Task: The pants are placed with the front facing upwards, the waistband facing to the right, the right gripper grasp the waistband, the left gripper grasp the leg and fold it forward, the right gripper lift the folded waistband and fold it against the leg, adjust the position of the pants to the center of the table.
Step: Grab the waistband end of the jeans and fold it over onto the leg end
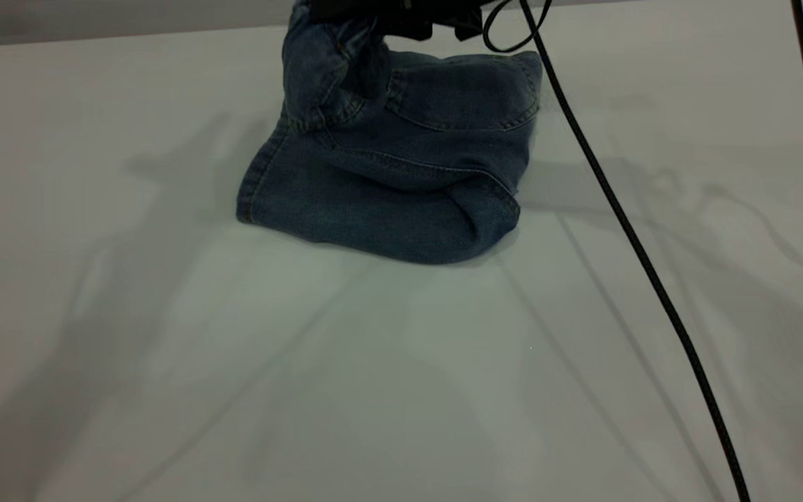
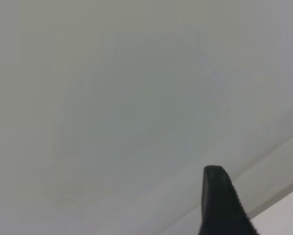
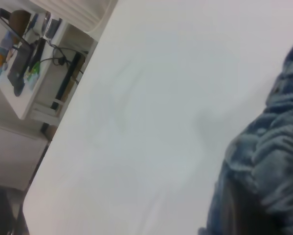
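Two black cables (image 1: 624,223) hang down the right side of the frame, nearest to us, over the bare white counter (image 1: 164,362). Farther back, in the upper middle of the frame, sit the pants (image 1: 387,181). They are already folded lengthwise, and one leg (image 1: 373,216) lies flat on the counter with its hem at the left. The waistband (image 1: 332,63) end is pulled up in a bunch at the top of the frame. A black claw, the right claw (image 1: 408,21), is right above it and looks to be clenched on the waistband, though its tips are cut off by the frame edge. The right wrist view shows ruffled denim close up, which fits that.

The left claw (image 2: 256,205) is away from the pants, over bare counter, and nothing sits between its tips, so it looks released.

I think the first fold is done. Still left: lay the waistband down on the leg, then slide the pants nearer the middle of the counter
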